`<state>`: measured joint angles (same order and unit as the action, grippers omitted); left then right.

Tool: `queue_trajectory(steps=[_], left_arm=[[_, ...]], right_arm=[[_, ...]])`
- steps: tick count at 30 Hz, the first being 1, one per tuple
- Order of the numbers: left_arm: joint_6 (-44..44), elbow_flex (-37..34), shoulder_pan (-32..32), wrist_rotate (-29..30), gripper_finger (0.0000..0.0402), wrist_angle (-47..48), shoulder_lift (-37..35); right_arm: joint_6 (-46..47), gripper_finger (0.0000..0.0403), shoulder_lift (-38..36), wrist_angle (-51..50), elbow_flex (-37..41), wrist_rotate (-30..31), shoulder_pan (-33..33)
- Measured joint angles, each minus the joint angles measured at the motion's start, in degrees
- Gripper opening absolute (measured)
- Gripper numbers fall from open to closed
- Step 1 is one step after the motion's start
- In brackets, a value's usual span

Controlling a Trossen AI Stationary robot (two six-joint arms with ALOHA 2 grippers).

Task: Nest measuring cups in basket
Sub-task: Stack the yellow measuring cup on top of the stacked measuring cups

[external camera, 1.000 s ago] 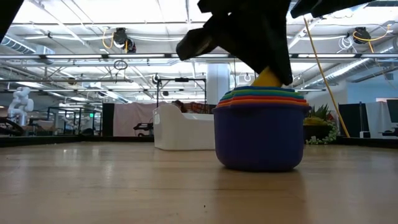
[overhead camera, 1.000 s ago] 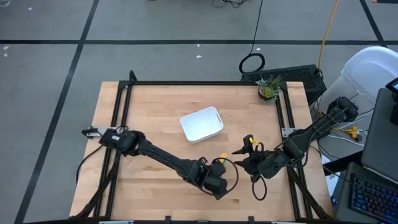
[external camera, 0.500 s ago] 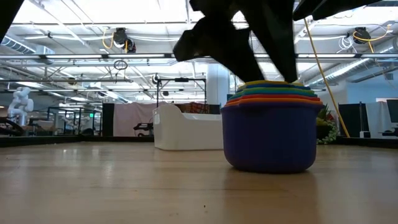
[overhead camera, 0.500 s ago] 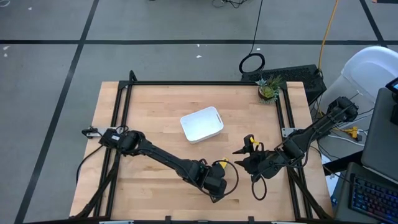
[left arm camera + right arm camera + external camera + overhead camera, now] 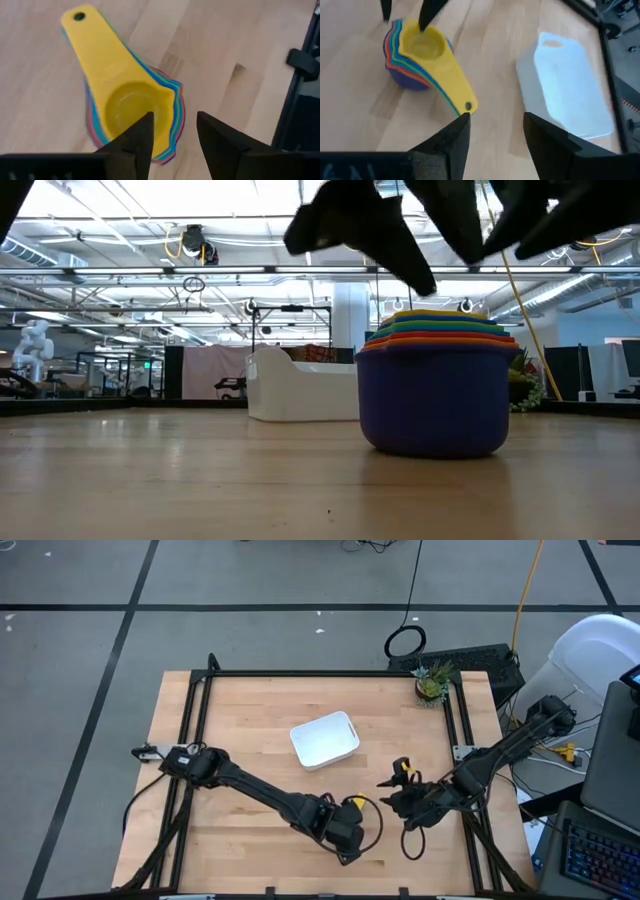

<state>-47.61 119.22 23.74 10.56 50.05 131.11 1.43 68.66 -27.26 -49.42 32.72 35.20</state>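
Observation:
The measuring cups (image 5: 352, 804) stand nested in one stack on the table, dark blue outermost and yellow innermost, with the flat handles fanned to one side. In the low view the stack (image 5: 435, 385) rests on the dark blue bowl's base. My left gripper (image 5: 172, 142) hovers open just above the yellow bowl (image 5: 127, 112), clear of it. My right gripper (image 5: 495, 137) is open to the right of the stack, looking at the stack (image 5: 415, 55) and the white basket (image 5: 570, 85). The basket (image 5: 325, 740) sits farther back and to the left of the stack.
A small potted plant (image 5: 432, 685) stands at the far right corner. A black frame rail (image 5: 300, 90) runs along the table's edge near the stack. Bare wood (image 5: 240, 720) lies left of the basket and along the far side.
The yellow cup, which stood proud of the stack under my left gripper, has dropped level into it. The whole stack has slid a little toward the near edge. My left gripper has then risen clear of the stack's top.

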Motion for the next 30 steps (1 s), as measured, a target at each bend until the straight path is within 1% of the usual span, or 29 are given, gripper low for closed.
queue_trajectory(steps=[1,2,5,7,9,11,13,15,17,20,22,27,30], left_arm=[[0.6,0.0,0.1,0.2,0.0152,0.1,-0.3],[1.1,0.0,0.1,0.3,0.0152,-0.4,-0.9],[4.1,0.0,0.6,1.5,0.0152,-0.3,-3.1],[6.0,0.0,1.1,3.2,0.0152,0.1,-4.8],[8.6,0.0,1.9,5.9,0.0152,0.7,-6.5],[11.9,0.0,3.0,10.5,0.0152,0.4,-7.8],[16.2,0.0,4.9,17.6,0.0152,0.2,-9.1],[21.4,0.0,7.3,26.0,0.0152,-2.9,-10.0],[26.3,0.0,9.7,33.0,0.0152,-5.4,-10.4],[29.6,0.0,12.5,40.3,0.0152,-8.7,-10.4],[29.4,0.0,13.5,43.1,0.0152,-9.2,-10.7],[27.4,0.0,15.5,45.8,0.0152,-9.2,-10.8],[25.3,0.0,17.1,50.0,0.0152,-7.8,-10.8]], right_arm=[[0.5,0.0176,0.0,0.7,0.8,-0.5,0.0],[0.7,0.0176,0.0,1.8,1.5,-2.3,0.0],[-0.5,0.0176,0.0,6.7,2.9,-10.9,0.0],[-1.2,0.0176,0.4,11.8,3.0,-16.0,0.4],[-3.8,0.0176,1.2,14.4,3.0,-18.7,1.1],[-6.8,0.0176,2.4,15.0,3.1,-19.3,2.0],[-8.4,0.0176,4.2,15.7,2.9,-19.9,2.4],[-8.8,0.0176,6.6,15.1,1.9,-21.8,2.4],[-8.8,0.0176,9.7,14.6,0.4,-22.6,2.4],[-10.4,0.0176,14.2,13.7,-2.9,-23.3,2.3],[-11.3,0.0176,17.5,12.2,-5.9,-23.9,1.8],[-13.8,0.0176,24.0,6.1,-13.5,-23.8,0.3],[-14.7,0.0176,26.1,3.3,-16.9,-23.8,-0.3]])
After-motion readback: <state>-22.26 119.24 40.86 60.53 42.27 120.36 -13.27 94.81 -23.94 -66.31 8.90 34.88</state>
